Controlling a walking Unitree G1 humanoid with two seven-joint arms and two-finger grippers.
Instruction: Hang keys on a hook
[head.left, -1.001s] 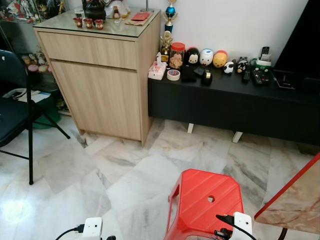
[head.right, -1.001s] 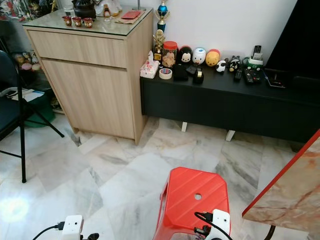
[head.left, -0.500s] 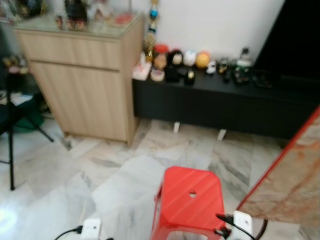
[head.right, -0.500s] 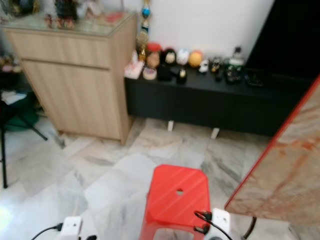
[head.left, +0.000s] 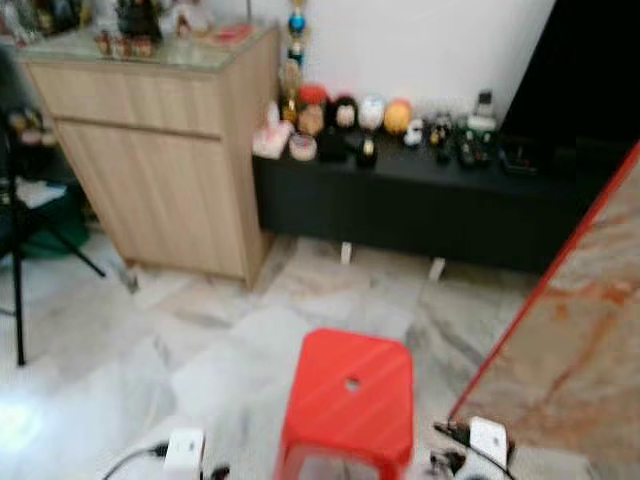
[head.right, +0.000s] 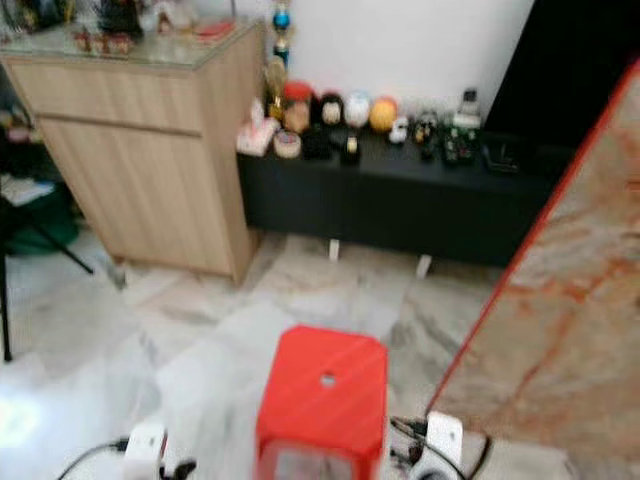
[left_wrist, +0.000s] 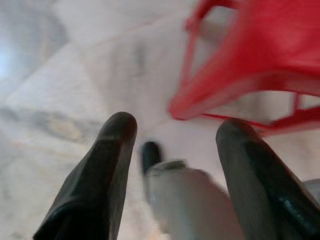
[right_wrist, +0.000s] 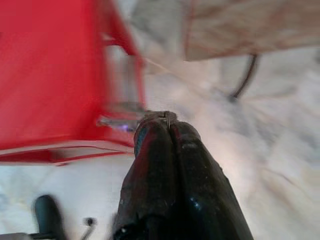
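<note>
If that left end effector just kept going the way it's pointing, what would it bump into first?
Probably the marble floor: the open left end effector points down at it, with the red stool off to one side. Depth is unclear in the blur.

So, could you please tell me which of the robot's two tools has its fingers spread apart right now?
The left tool: its two black fingers stand well apart above the marble floor. The right tool has its fingers pressed together, with a thin metal piece at the tips, beside the red stool.
</note>
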